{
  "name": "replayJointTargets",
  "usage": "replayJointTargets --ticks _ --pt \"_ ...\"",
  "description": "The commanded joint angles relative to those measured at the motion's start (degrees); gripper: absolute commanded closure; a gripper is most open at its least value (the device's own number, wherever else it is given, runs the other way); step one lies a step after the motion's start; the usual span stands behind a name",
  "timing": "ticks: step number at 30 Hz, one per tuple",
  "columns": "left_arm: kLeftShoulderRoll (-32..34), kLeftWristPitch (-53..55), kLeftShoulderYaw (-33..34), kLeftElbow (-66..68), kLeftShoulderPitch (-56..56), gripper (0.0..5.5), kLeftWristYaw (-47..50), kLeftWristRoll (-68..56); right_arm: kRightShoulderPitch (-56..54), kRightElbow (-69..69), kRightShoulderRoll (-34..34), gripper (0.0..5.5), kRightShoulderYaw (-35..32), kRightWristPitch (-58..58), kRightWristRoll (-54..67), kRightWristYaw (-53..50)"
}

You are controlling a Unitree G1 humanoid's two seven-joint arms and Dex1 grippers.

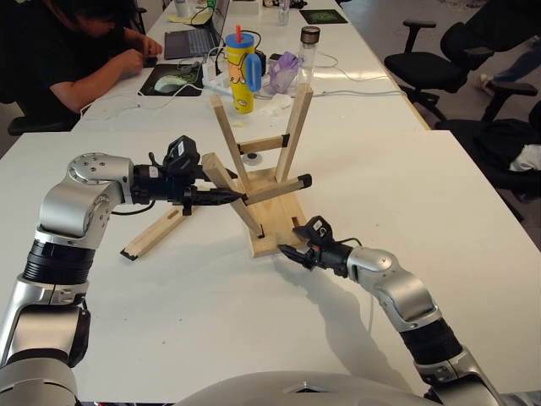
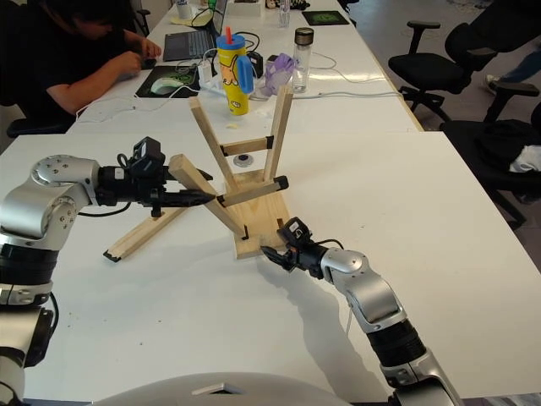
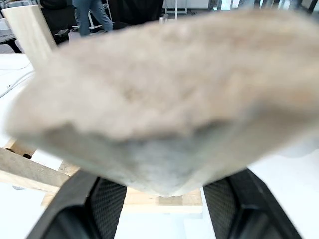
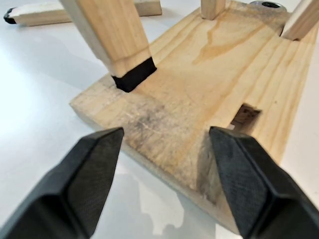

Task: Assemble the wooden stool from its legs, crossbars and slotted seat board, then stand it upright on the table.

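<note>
The slotted seat board (image 1: 279,222) lies flat on the white table. Two legs (image 1: 230,139) stand up from its far side, joined by a short crossbar (image 1: 262,144). A third leg (image 1: 221,182) leans slanted into a near slot (image 4: 132,74), with a crossbar (image 1: 275,189) running off it. My left gripper (image 1: 230,199) is shut on this leaning leg, and its wood (image 3: 164,99) sits between the fingers (image 3: 107,199). A loose leg (image 1: 156,233) lies on the table to the left. My right gripper (image 4: 167,169) is open, straddling the board's near corner (image 4: 164,144).
A small round part (image 1: 251,158) lies behind the stool. On the table beyond stand a yellow cup (image 1: 241,72) and a bottle (image 1: 308,51), where a person works at a laptop. Office chairs (image 1: 431,59) stand to the right.
</note>
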Motion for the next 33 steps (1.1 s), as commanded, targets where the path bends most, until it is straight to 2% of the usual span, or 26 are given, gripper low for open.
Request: replayJointTargets --ticks 1,5,12,13,17,21,24,28,33 --pt "-1.1 1.8 -4.3 -3.5 6.8 3.44 2.4 2.8 3.1 2.4 -0.7 2.32 2.7 4.6 -0.9 0.9" --pt "-3.1 0.3 -4.9 -4.6 10.8 3.44 6.6 3.7 3.3 2.2 -0.8 2.32 3.4 4.4 -1.9 0.8" --pt "-5.6 -2.0 -6.6 -1.5 10.9 3.44 9.3 5.4 3.0 2.7 -0.4 2.32 3.8 4.0 -2.9 0.4" --pt "-5.6 -2.3 -6.8 -0.9 10.9 3.07 9.2 5.7 2.9 2.9 -0.5 2.35 3.9 4.0 -3.0 0.4" --pt "-3.9 -6.0 -8.5 3.6 12.6 2.5 8.3 10.2 2.6 3.9 -0.1 2.35 4.2 3.8 -3.5 0.3" --pt "-5.5 -1.0 -0.9 1.1 11.7 1.94 10.1 4.2 2.9 4.3 0.2 2.35 4.5 3.6 -3.6 0.1" --pt "-2.4 2.7 4.6 -1.4 12.7 1.58 11.5 1.9 3.4 4.3 0.5 2.35 4.5 3.6 -3.6 0.0" --pt "4.7 -0.4 6.5 -0.6 18.2 0.91 17.5 11.5 4.8 3.3 1.7 2.35 4.8 4.0 -3.4 -0.7" --pt "4.0 -3.3 6.4 3.7 23.6 0.3 28.4 20.9 6.2 3.2 5.0 2.35 5.3 4.5 -2.7 -2.5"
